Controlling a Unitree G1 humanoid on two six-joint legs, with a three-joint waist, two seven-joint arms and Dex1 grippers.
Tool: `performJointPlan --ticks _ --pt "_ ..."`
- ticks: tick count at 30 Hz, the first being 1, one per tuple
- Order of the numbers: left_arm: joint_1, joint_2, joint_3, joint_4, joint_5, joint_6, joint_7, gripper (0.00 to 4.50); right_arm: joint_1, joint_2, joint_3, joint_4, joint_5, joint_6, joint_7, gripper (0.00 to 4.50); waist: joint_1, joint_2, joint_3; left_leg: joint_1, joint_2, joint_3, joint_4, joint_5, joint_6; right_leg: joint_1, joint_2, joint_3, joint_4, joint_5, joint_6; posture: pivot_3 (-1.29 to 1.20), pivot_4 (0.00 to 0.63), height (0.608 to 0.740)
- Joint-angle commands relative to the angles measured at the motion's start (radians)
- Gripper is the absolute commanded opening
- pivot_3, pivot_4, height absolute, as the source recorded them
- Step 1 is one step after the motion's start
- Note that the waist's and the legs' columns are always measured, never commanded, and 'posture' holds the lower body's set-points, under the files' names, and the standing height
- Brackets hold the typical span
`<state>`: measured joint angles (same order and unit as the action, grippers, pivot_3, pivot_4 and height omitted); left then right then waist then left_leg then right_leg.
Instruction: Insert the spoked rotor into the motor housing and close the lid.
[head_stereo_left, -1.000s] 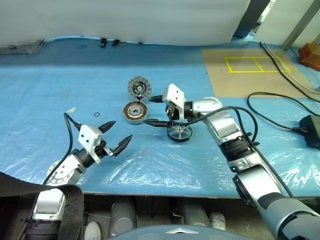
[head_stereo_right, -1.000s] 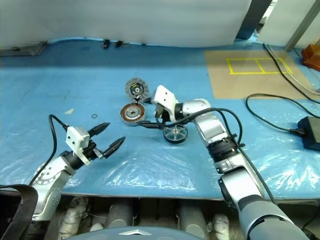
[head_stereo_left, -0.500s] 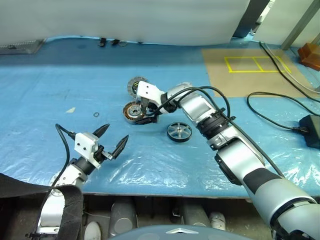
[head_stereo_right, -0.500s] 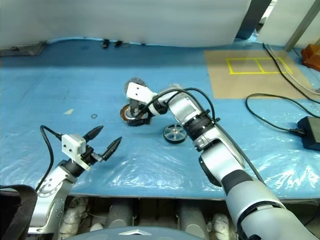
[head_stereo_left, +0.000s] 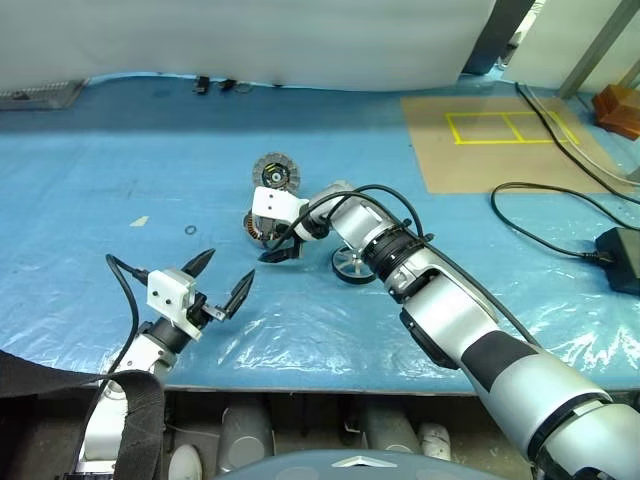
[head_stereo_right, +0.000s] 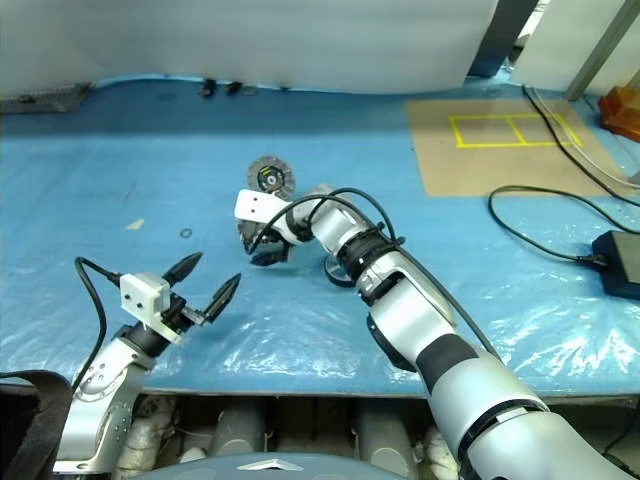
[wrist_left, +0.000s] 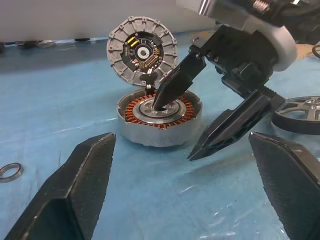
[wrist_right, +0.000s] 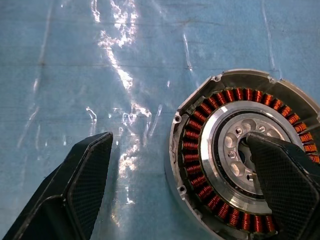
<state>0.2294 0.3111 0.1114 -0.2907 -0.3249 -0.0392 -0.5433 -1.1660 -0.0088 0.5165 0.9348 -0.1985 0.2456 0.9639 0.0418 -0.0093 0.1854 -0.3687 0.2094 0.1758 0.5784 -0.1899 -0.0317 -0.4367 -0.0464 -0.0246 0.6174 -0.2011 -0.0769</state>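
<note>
Your right end effector (head_stereo_left: 277, 238) stands with its black fingers spread wide and empty, reaching across to the motor housing (head_stereo_left: 256, 226) near the middle of the desk (head_stereo_left: 120, 170). In the left eye view the lid (head_stereo_left: 272, 172) lies just behind the housing toward the far edge, and the spoked rotor (head_stereo_left: 350, 266) sits just beside the housing on its right, partly behind your forearm. Your left end effector (head_stereo_left: 222, 282) hovers open and empty near the front edge.

In the right eye view, a small ring (head_stereo_right: 186, 234) lies well to the left of the housing.

In the left wrist view, one right finger dips into the housing's central hub while the other hangs outside the wall, toward the front edge.

In the right wrist view, copper windings circle the hub under one finger.

Expect the rotor to be stiff, fairly light metal with thin spokes; take it by the dark rim, not the spokes. The housing looks heavier and smooth-walled, so it could slide on the plastic sheet.

A second ago your right end effector sat between housing and rotor; it has since swung left onto the housing. The parts have not shifted.
</note>
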Motion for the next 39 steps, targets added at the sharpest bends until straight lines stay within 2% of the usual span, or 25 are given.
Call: performJointPlan --ticks 1,8,11,16,17,22,25,31,39 --pt "0.003 0.006 0.014 -0.033 0.003 -0.026 0.006 4.47 -0.035 0.014 -0.005 0.057 -0.034 -0.041 -0.024 4.5 0.0 0.0 0.0 0.0 0.0 0.0 0.0 0.0 0.0 0.0 0.0 0.0 0.0 0.0 0.0 0.0 0.15 0.74" --pt "-0.002 0.01 0.012 -0.026 0.002 -0.029 0.002 4.47 -0.042 0.021 0.004 0.132 -0.074 -0.048 0.008 4.5 0.002 0.0 0.0 0.003 0.0 0.0 0.0 0.0 0.0 0.001 0.0 0.0 0.003 0.0 0.0 0.0 0.15 0.74" --pt "-0.013 0.013 0.011 -0.022 0.001 -0.024 0.002 4.5 -0.038 0.023 0.014 0.137 -0.083 -0.051 0.048 3.89 0.002 0.0 0.0 0.004 0.0 0.0 0.001 0.0 0.0 0.002 -0.001 0.0 0.004 0.0 0.0 0.0 0.15 0.74" --pt "-0.028 0.026 0.032 -0.017 -0.006 -0.016 0.006 4.5 -0.02 0.015 0.039 0.129 -0.129 -0.083 0.045 2.19 0.001 0.001 -0.002 0.005 -0.001 0.0 0.001 0.0 0.0 0.003 -0.001 0.0 0.003 0.0 0.0 0.0 0.15 0.74" --pt "-0.029 0.031 0.047 -0.016 -0.01 -0.015 0.011 4.5 -0.012 0.012 0.038 0.115 -0.13 -0.081 0.049 1.97 0.0 0.001 -0.002 0.005 0.0 0.0 0.001 0.0 0.0 0.004 -0.001 0.0 0.003 0.0 -0.001 0.0 0.15 0.74" --pt "-0.02 0.057 0.085 -0.022 -0.027 -0.004 0.002 4.5 0.06 -0.026 0.05 -0.032 -0.129 -0.039 0.129 1.97 0.001 0.001 -0.002 0.007 0.0 0.0 0.001 0.0 0.0 0.004 -0.001 0.0 0.004 0.0 -0.001 0.0 0.15 0.74" --pt "-0.001 0.078 0.104 -0.022 -0.037 0.002 -0.014 4.5 0.143 -0.077 0.067 -0.255 -0.107 0.063 0.237 1.97 0.005 0.0 -0.002 0.008 0.0 0.0 0.001 0.0 0.0 0.007 -0.002 0.0 0.002 -0.001 0.0 0.0 0.15 0.74" --pt "0.001 0.107 0.109 -0.007 -0.042 0.01 -0.041 4.5 0.273 -0.164 0.112 -0.637 -0.079 0.259 0.361 1.97 0.006 0.0 -0.003 0.008 -0.001 0.0 -0.001 0.0 0.0 0.007 -0.001 0.0 0.0 -0.002 0.001 0.0 0.15 0.74" --pt "-0.063 0.114 0.083 0.017 -0.032 0.035 -0.064 4.5 0.3 -0.171 0.128 -0.759 -0.056 0.365 0.341 1.97 0.004 0.0 -0.003 0.011 -0.001 -0.001 -0.001 0.0 0.0 0.009 -0.001 0.001 0.001 -0.004 0.006 0.0 0.15 0.74"
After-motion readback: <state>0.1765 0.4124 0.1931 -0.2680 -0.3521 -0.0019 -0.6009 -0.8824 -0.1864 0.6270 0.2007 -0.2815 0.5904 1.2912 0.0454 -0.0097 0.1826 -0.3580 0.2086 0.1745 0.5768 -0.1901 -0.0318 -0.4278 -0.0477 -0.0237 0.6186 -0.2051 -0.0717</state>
